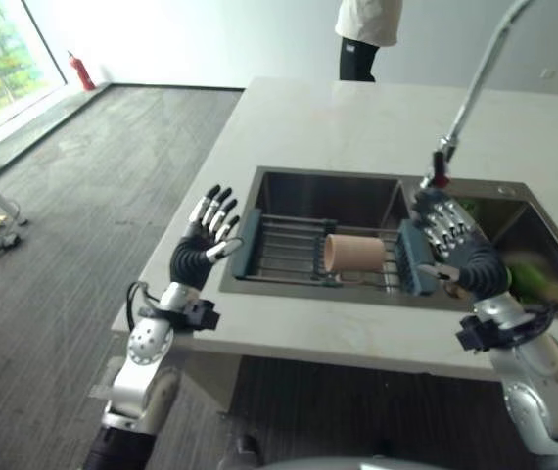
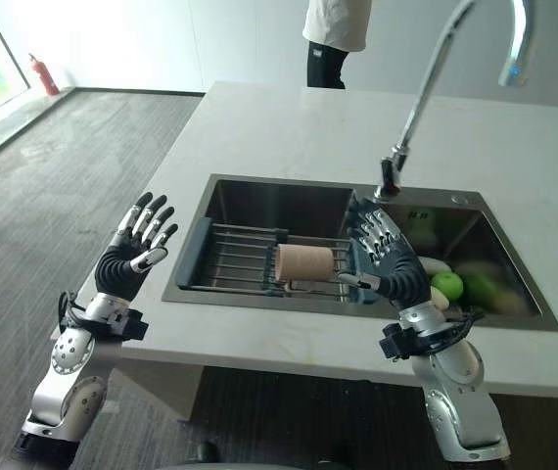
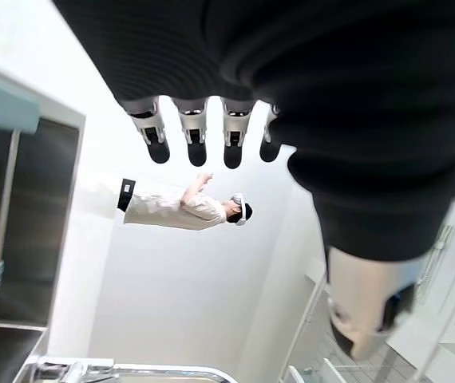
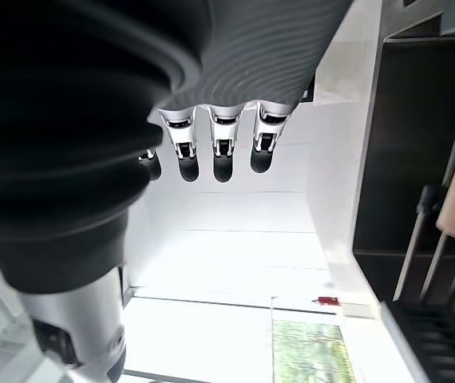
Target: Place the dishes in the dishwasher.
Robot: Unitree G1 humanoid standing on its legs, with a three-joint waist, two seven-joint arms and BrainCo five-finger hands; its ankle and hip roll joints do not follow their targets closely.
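Note:
A tan cup (image 1: 354, 254) lies on its side on a wire rack (image 1: 289, 250) with blue-grey ends that spans the left basin of the steel sink (image 1: 279, 182). My left hand (image 1: 206, 238) is raised over the counter's left edge, just left of the rack, fingers straight and spread, holding nothing. Over the rack's right end my right hand (image 1: 452, 245) is up with its fingers (image 4: 223, 150) straight, also empty. Green items (image 2: 447, 285) and a pale dish lie in the right basin behind that hand.
A tall curved faucet (image 1: 479, 76) rises behind the sink divider. The pale counter (image 1: 348, 122) stretches far beyond the sink. A person (image 1: 367, 34) stands at its far side. A red fire extinguisher (image 1: 81, 70) stands by the window at far left.

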